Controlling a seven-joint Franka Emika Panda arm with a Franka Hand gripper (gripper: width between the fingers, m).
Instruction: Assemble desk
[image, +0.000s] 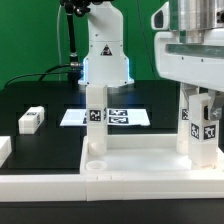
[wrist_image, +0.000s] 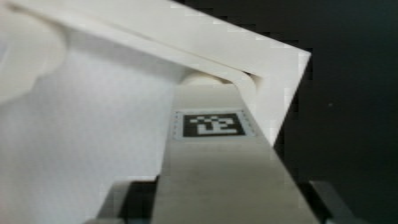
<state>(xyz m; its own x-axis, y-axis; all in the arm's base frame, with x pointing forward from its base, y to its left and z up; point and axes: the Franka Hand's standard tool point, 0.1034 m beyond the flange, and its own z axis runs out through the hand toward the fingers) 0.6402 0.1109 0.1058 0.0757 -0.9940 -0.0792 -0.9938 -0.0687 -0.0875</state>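
In the exterior view, the hand (image: 197, 90) clamps the upper end of the held leg (image: 198, 128), upright over the desk top (image: 140, 165) corner at the exterior view's right. A second leg (image: 97, 120) stands at the other side. In the wrist view, the fingers (wrist_image: 128, 200) press against the held leg's (wrist_image: 217, 160) flat sides, above its tag (wrist_image: 214, 125). The leg looks rigid, light and smooth-faced, so a grip across opposite flats near the top probably suits it.

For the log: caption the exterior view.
End effector holds one leg upright on the top; a second leg stands there free; a third leg lies on the table.
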